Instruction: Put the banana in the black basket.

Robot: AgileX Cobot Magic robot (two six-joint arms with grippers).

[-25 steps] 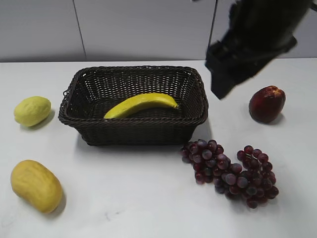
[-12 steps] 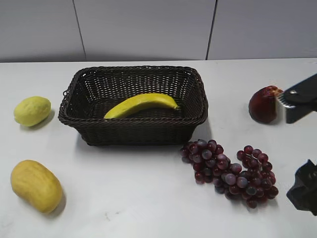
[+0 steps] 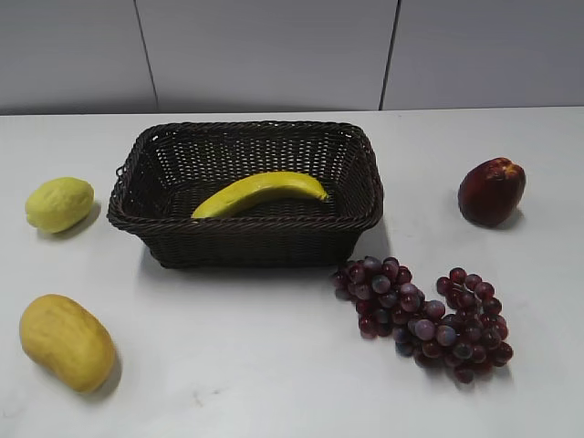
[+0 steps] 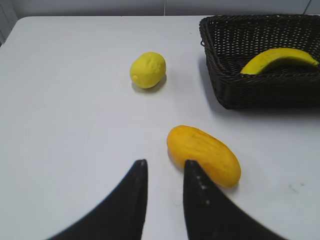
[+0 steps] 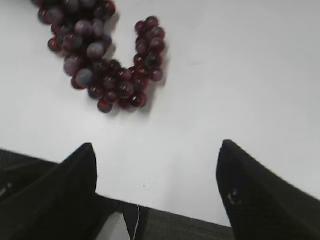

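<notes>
The banana (image 3: 260, 192) lies inside the black basket (image 3: 242, 239) at the middle back of the table; both also show in the left wrist view, the banana (image 4: 278, 59) in the basket (image 4: 260, 92) at the top right. Neither gripper shows in the exterior view. My left gripper (image 4: 163, 164) is open and empty, well above the table, pointing just left of the mango (image 4: 203, 155). My right gripper (image 5: 156, 146) is wide open and empty over the table's front edge, near the grapes (image 5: 102, 65).
A lemon (image 3: 59, 203) sits left of the basket and the mango (image 3: 67, 341) at the front left. Dark red grapes (image 3: 424, 315) lie front right of the basket. A dark red apple (image 3: 492, 191) sits at the right.
The right arm, above the basket's right end a second ago, swung down to the right edge and has left the exterior view. The banana and basket have not moved.
</notes>
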